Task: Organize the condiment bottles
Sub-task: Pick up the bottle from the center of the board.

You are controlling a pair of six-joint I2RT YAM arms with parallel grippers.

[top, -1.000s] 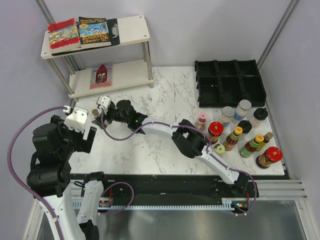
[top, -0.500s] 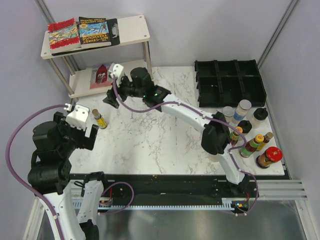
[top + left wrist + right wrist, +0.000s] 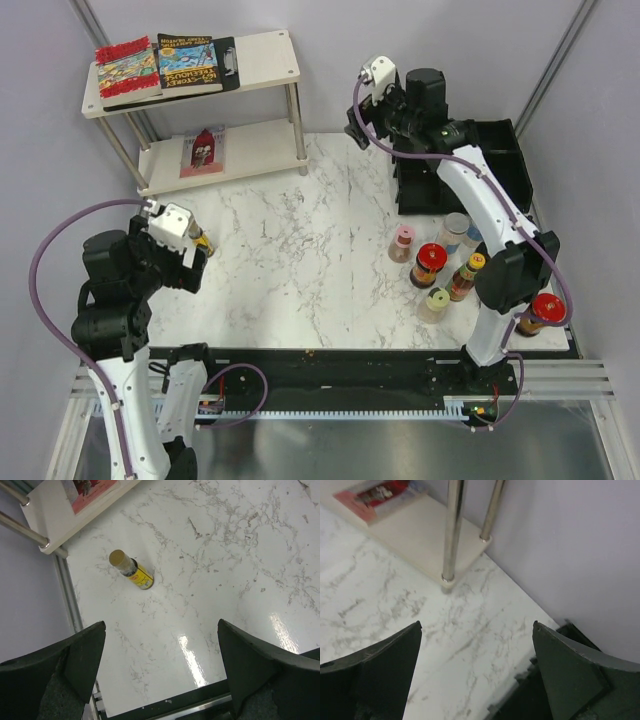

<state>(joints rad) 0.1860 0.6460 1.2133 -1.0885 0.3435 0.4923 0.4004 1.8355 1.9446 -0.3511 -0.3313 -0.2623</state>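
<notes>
Top external: the condiment bottles (image 3: 431,262) are clustered at 4 o'clock on the marble table (image 3: 300,260), below the black tray (image 3: 505,170). One yellow-labelled bottle (image 3: 201,240) stands alone at 9 o'clock, beside the left gripper (image 3: 192,262). The right gripper (image 3: 368,118) is at 12 o'clock, by the tray.

Left wrist: the left gripper (image 3: 160,625) is spread wide and empty. The yellow-labelled bottle (image 3: 131,570) is at 11 o'clock, clear of the fingers.

Right wrist: the right gripper (image 3: 477,625) is spread wide and empty. A shelf leg (image 3: 451,530) is at 12 o'clock.
</notes>
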